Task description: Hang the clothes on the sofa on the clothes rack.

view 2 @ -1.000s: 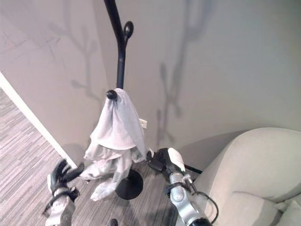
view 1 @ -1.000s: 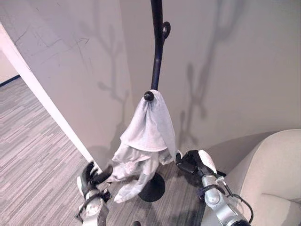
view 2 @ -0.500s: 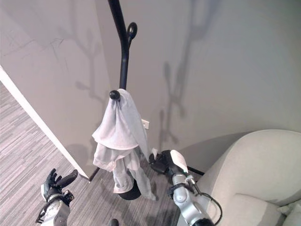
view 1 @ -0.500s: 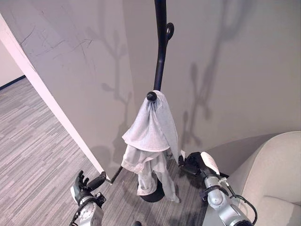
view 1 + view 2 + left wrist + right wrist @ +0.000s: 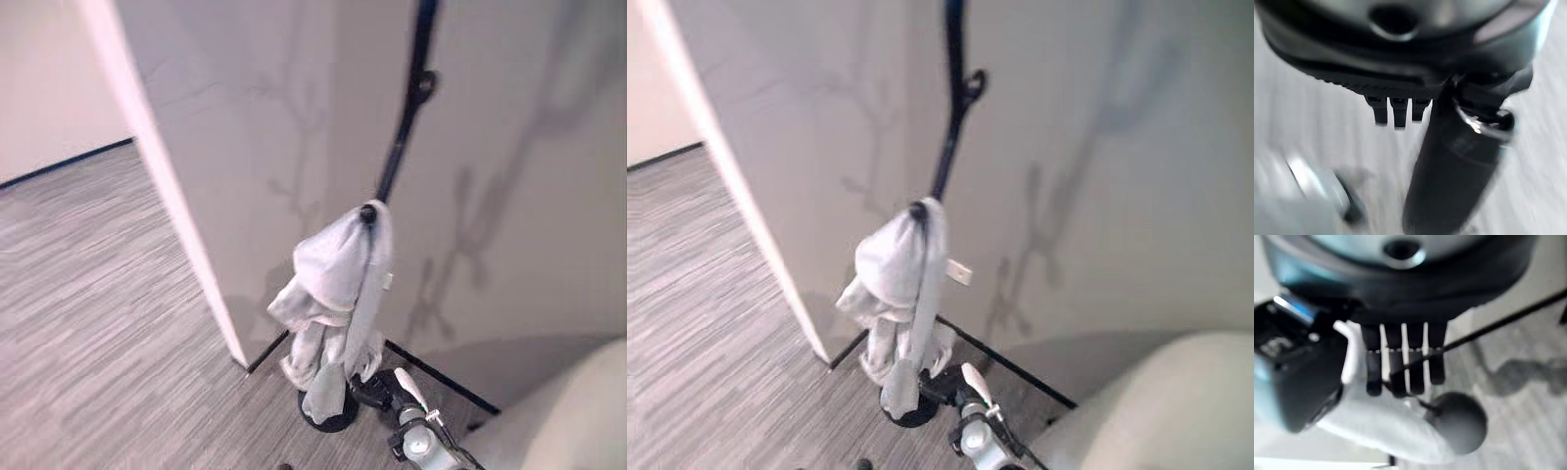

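A pale grey garment hangs from a knob on the black clothes rack; its lower end dangles above the rack's round base. My right hand is low beside that base, just right of the garment's hem and touching it. In the right wrist view its fingers are straight, with pale cloth and a dark round part of the rack past them. In the left wrist view my left hand has its thumb out over the floor and holds nothing.
The beige sofa curves in at the lower right. A white wall corner juts out left of the rack, with grey striped carpet in front. A wall socket sits behind the garment.
The whole picture has swung, so the camera moved. The left hand has dropped out of the eye views. The right hand sits lower, and the garment hangs straight from the knob.
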Robot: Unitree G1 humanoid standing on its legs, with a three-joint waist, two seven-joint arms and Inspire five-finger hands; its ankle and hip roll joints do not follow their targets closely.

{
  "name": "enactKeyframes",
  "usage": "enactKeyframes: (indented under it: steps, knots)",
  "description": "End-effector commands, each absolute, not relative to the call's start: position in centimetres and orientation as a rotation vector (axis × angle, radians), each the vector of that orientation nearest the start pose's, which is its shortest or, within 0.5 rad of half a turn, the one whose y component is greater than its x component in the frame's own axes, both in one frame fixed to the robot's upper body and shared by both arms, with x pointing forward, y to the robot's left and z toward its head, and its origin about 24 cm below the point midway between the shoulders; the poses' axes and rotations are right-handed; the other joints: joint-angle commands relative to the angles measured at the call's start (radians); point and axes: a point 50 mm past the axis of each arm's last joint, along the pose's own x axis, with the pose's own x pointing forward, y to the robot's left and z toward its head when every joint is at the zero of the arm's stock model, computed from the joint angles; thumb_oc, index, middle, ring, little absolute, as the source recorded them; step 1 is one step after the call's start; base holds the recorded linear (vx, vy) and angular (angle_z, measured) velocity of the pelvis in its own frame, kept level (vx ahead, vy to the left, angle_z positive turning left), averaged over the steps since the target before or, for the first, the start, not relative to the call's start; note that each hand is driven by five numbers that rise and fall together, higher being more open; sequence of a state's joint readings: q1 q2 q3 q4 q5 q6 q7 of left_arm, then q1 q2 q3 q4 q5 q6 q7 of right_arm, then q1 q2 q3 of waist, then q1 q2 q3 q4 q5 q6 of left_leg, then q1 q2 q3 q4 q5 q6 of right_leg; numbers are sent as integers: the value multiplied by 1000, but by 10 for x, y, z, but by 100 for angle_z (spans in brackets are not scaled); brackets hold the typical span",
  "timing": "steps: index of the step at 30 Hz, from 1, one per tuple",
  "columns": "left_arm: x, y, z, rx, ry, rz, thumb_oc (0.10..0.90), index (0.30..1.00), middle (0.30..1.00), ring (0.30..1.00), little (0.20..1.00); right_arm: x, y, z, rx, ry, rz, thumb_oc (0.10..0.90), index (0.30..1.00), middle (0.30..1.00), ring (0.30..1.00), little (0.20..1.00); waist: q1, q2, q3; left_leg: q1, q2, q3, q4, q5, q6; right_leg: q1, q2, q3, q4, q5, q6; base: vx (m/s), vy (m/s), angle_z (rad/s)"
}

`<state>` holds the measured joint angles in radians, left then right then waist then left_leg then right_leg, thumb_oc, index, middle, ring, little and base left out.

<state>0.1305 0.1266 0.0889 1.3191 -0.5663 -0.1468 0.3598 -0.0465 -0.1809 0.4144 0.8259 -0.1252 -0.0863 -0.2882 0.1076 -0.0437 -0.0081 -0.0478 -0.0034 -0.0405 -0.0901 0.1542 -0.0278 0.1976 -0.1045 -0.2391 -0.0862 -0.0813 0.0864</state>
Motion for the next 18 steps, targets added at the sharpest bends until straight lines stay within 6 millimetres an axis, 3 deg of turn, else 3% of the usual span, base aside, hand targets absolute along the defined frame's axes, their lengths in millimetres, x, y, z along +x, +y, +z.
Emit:
enactKeyframes:
  steps: [1, 7, 8, 12, 16, 18]
  knots:
    - [89, 226, -159, -149, 1025, 768, 800, 900, 900, 900, 900, 193, -178, -103, -513, 588, 46, 800, 900, 900, 900, 900, -10, -1, 26, 59, 29, -1, 3, -147, -12, -74, -49, 32, -1, 75, 48, 0, 0, -24]
    - [89, 226, -159, -149, 1025, 768, 800, 900, 900, 900, 900, 193, -178, -103, -513, 588, 46, 800, 900, 900, 900, 900, -10, -1, 26, 59, 29, -1, 3, -147, -12, -74, -49, 32, -1, 75, 48, -1, -6, -9]
    - [75, 230, -162, -283, 1038, 854, 800, 900, 900, 900, 900, 175, -181, -108, 379, 595, -319, 800, 900, 900, 900, 900, -52, -1, 31, 89, 47, 60, 3, -161, -22, -76, -46, 64, -1, 83, 54, -6, -34, -17]
    - [71, 227, -164, -315, 1047, 863, 800, 900, 900, 900, 900, 166, -177, -114, 558, 607, -398, 800, 900, 900, 900, 900, -63, 0, 25, 92, 51, 68, 3, -162, -26, -79, -44, 69, 0, 84, 52, 4, -9, -61]
    - [72, 224, -164, -324, 1049, 837, 800, 900, 900, 900, 900, 158, -176, -122, 609, 655, -423, 800, 900, 900, 900, 900, -67, 1, 23, 95, 52, 73, 3, -163, -28, -79, -42, 72, 0, 84, 51, 0, -1, -10]
    - [74, 223, -165, -309, 1062, 797, 800, 900, 900, 900, 900, 135, -172, -144, 680, 808, -500, 800, 900, 900, 900, 900, -64, 0, 18, 94, 53, 70, 3, -162, -31, -78, -39, 70, 0, 83, 48, 0, 0, 0]
